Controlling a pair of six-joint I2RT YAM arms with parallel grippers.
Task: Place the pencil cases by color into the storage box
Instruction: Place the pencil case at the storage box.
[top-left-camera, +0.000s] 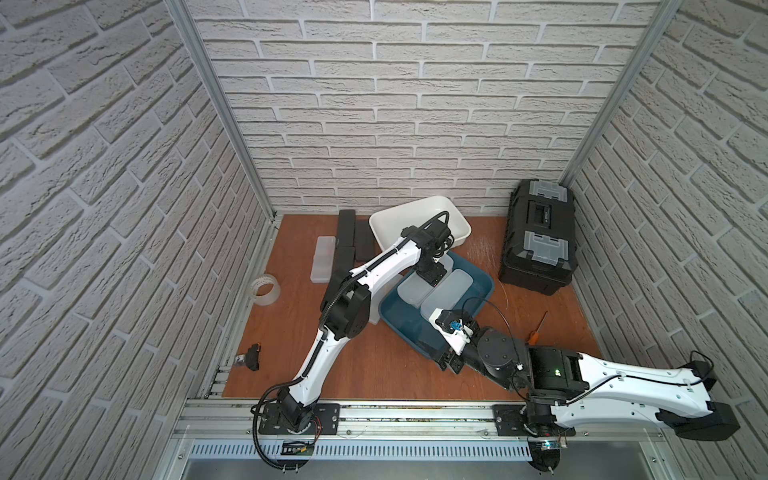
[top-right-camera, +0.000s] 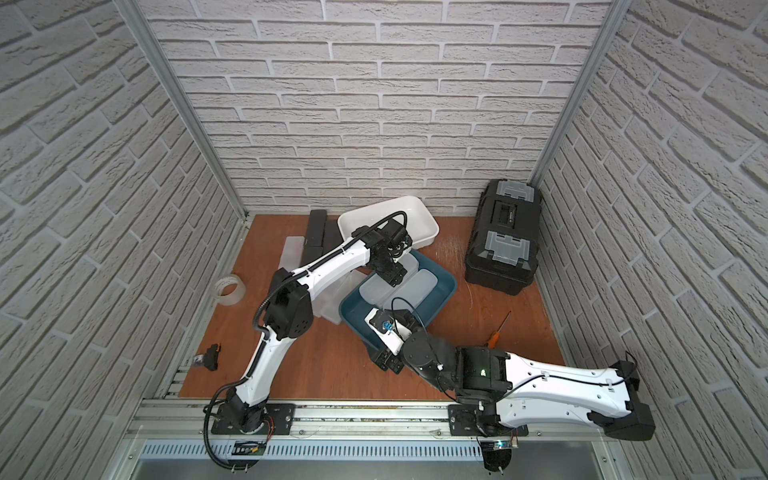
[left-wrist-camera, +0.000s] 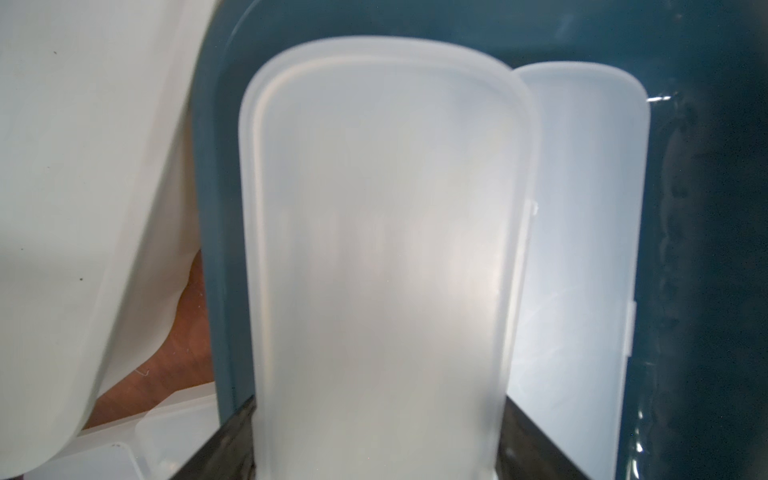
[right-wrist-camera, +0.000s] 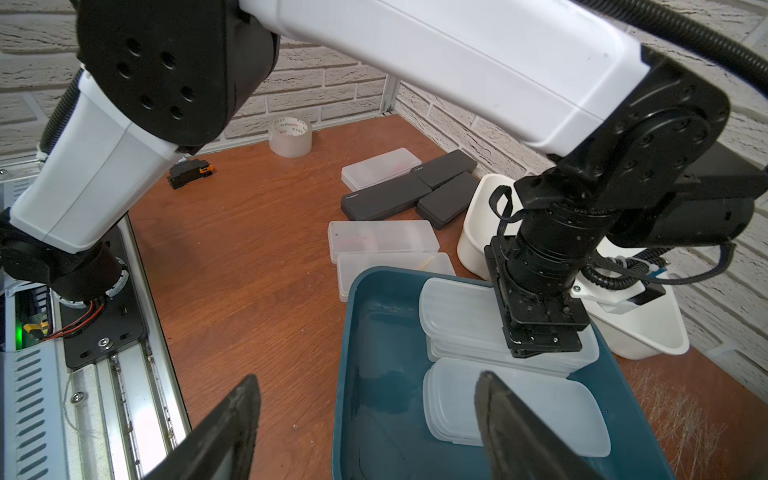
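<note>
L pincer (left-wrist-camera: 378, 449) holds frosted case (left-wrist-camera: 382, 228) over blue bin (left-wrist-camera: 220, 208)
I'd seat it flat, square to bin, before release; R pincer (right-wrist-camera: 365, 395) wide, empty

- Table (right-wrist-camera: 249, 249): reddish wood grain, low sheen, with one patch of pale hairline scratches.
- White cases (left-wrist-camera: 374, 249): frosted translucent plastic, smooth, softly shiny.
- Black cases (right-wrist-camera: 382, 203): matt plastic (one bears a small pale logo).
- Blue bin (right-wrist-camera: 382, 399): glossy plastic with bright highlights.
- White bin (right-wrist-camera: 648, 332): smooth opaque plastic, slight gloss.
- Tape (right-wrist-camera: 290, 137): clear, glossy film.
- Walls (top-left-camera: 415, 104): rough, matt brick relief.
- Rail (top-left-camera: 415, 415): bare, dull metal.
- Toolbox (top-left-camera: 536, 237): black textured plastic with grey translucent lids.
</note>
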